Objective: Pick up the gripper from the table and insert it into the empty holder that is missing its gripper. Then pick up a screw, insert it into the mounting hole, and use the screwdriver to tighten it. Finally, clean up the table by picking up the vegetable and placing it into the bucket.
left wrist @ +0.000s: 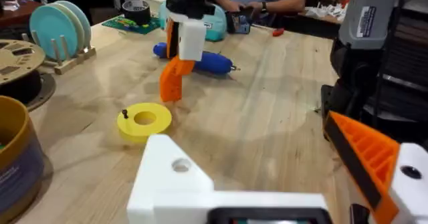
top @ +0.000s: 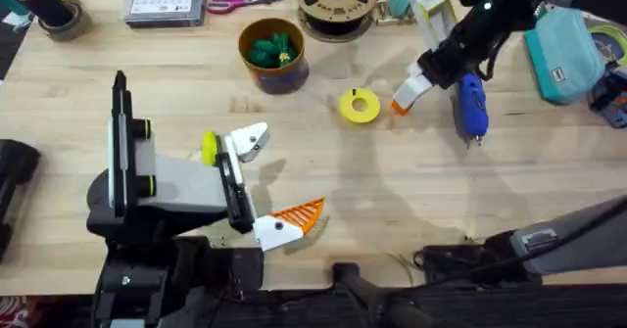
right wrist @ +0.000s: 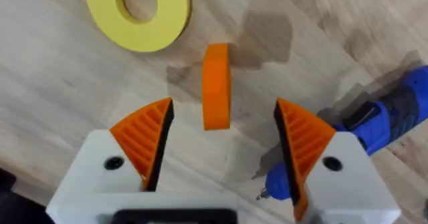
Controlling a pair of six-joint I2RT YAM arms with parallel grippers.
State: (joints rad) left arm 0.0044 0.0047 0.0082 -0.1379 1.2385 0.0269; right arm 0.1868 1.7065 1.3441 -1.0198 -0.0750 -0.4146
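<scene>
A: What could go wrong here?

B: The right gripper [right wrist: 221, 140] hangs open over the wedge [right wrist: 217, 85], one pad on each side, not touching. The wedge stands narrow on the table [top: 411, 201]; if one pad meets it first, it could tip or skid toward the screwdriver [top: 472, 105] just beside it, or the ring [top: 360, 106].

A: How does the piece look?

B: Orange, smooth on its upper edge, right of the ring.

A: And the other arm?

B: The left gripper [top: 263, 183] is open; one finger is the bare white holder [left wrist: 175, 177], the other carries its orange pad [left wrist: 364, 154]. The vegetable [top: 271, 50] already sits in the bucket [top: 253, 31].
</scene>
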